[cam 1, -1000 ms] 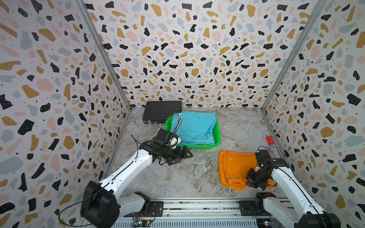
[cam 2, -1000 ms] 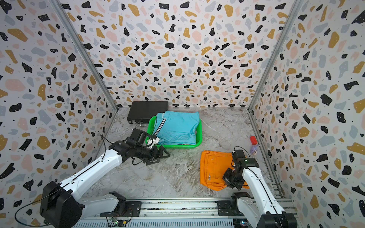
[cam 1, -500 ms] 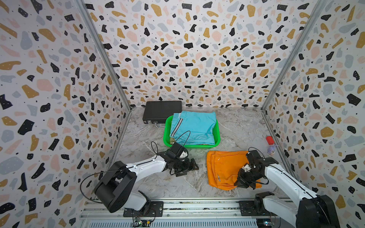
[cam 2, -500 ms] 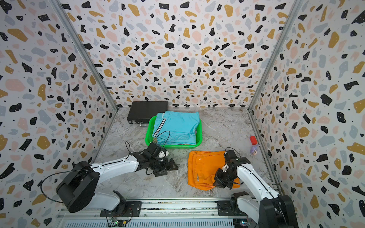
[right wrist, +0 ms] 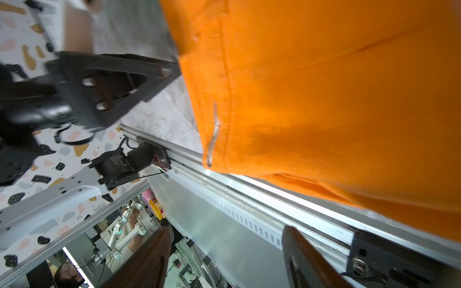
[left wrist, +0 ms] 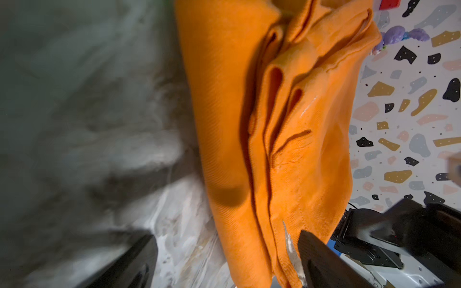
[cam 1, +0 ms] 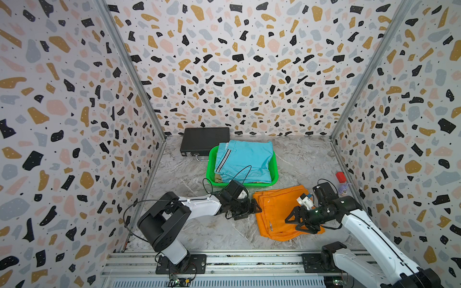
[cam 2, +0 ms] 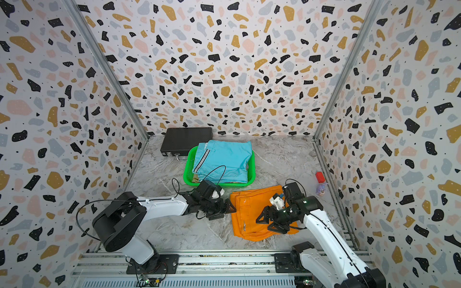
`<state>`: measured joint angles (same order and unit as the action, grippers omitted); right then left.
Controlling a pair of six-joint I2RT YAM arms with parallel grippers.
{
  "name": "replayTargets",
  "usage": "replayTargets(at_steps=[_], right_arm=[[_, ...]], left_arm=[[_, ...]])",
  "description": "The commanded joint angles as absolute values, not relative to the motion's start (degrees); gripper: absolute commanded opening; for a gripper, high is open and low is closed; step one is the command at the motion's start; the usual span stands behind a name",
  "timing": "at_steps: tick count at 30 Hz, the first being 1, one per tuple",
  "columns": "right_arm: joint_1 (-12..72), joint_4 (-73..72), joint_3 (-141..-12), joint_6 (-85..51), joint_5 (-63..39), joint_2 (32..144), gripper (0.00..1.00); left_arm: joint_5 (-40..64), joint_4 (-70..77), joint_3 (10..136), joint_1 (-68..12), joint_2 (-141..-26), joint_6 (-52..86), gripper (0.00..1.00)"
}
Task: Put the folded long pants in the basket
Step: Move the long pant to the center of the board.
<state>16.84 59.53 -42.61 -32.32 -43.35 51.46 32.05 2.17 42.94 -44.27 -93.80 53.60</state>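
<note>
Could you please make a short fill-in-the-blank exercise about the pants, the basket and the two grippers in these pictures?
1. The turquoise pants lie in the ___ basket.
2. The folded pants outside the basket are ___.
3. The left gripper and the right gripper are both ___.
4. Behind the basket lies a flat ___ case.
Missing words: green; orange; open; black.

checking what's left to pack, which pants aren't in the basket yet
The orange pants: they lie on the table in front of the basket. The turquoise pants top the pile inside it.
</note>
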Motion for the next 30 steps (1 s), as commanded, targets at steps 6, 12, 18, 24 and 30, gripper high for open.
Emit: replayTargets(at_steps=[6,12,18,24,30], right_arm=[[17.09,68.13,-55.55,-23.46,-40.4,51.86,0.78],[16.96,67.19,-60.46,-21.91,-28.53,57.2,0.78],[16.64,63.45,-59.42,-22.13,-26.84,61.08,0.78],[16.19,58.44,-55.82,-22.68,-25.66,62.39,0.78],[15.44,55.95,-53.15,-21.53,-24.27,66.68,0.84]], left_arm=[[32.29,1.76,48.73,-47.57,-104.12,55.46,0.74],[33.1,2.1,50.49,-47.65,-106.21,55.63,0.12],[30.76,-4.49,50.15,-47.04,-100.72,51.24,0.0],[22.21,-28.82,52.91,-45.75,-89.33,35.55,0.0],[23.14,-44.07,55.29,-40.42,-84.41,26.37,0.0]])
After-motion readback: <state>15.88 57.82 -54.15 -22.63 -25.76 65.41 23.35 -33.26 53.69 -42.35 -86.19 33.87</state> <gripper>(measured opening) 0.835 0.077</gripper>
